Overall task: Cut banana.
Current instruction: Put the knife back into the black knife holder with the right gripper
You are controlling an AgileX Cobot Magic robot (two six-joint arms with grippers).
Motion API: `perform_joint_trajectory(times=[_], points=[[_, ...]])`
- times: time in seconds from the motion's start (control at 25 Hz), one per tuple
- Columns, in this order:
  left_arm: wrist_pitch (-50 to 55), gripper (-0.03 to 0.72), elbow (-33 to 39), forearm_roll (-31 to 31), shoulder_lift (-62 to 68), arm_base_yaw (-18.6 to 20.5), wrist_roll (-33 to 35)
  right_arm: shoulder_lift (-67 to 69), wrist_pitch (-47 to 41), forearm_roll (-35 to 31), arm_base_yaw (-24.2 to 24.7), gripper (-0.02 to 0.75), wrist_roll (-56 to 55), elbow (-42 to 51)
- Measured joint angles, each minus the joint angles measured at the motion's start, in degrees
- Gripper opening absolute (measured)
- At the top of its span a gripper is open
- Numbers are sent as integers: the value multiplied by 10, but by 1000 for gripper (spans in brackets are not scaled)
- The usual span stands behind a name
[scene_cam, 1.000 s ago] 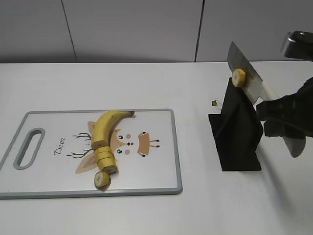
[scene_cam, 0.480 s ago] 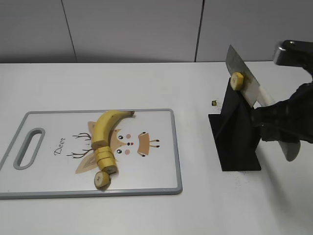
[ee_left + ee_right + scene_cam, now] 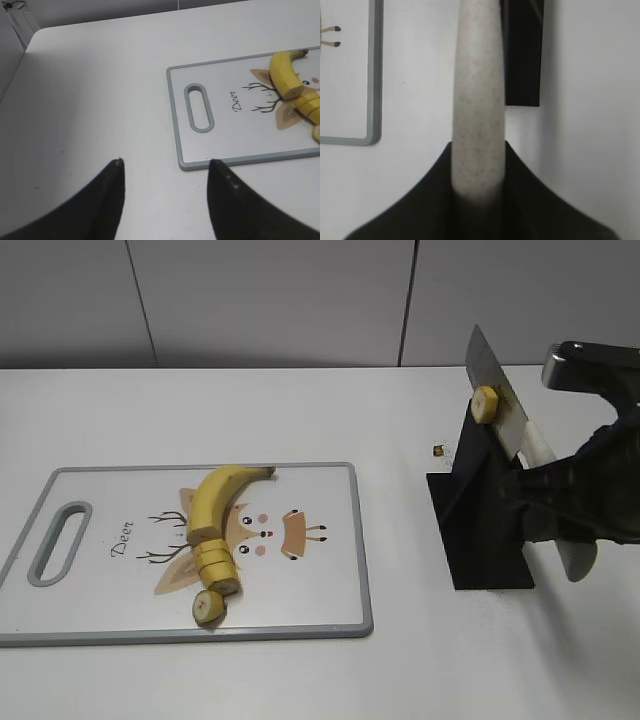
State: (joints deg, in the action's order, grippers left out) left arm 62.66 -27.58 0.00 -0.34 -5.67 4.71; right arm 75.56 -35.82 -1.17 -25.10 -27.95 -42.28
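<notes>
The banana lies on its side on the cutting board, over the deer print. It is yellow, curved and unpeeled, with its dark stem tip toward the far edge. Its near end is cut into small round slices. One slice sticks on the knife blade in my right hand.

One banana, one knife, one board.

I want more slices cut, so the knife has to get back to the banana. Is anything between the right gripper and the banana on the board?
Yes. The black knife stand sits between the right gripper, shut on the knife, and the banana. Beyond it, only bare table and cutting board show. A slice is stuck to the blade.
</notes>
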Motion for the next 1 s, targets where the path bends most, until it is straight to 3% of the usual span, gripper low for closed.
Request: perform_joint_trajectory(times=[0.52, 0.88, 1.0], points=[[0, 514, 0, 0, 0, 0, 0, 11, -8, -8, 0, 160, -22, 0], [0, 506, 0, -3, 0, 0, 0, 38, -10, -47, 0, 160, 28, 0], [0, 505, 0, -3, 0, 0, 0, 38, -10, -51, 0, 232, 44, 0]])
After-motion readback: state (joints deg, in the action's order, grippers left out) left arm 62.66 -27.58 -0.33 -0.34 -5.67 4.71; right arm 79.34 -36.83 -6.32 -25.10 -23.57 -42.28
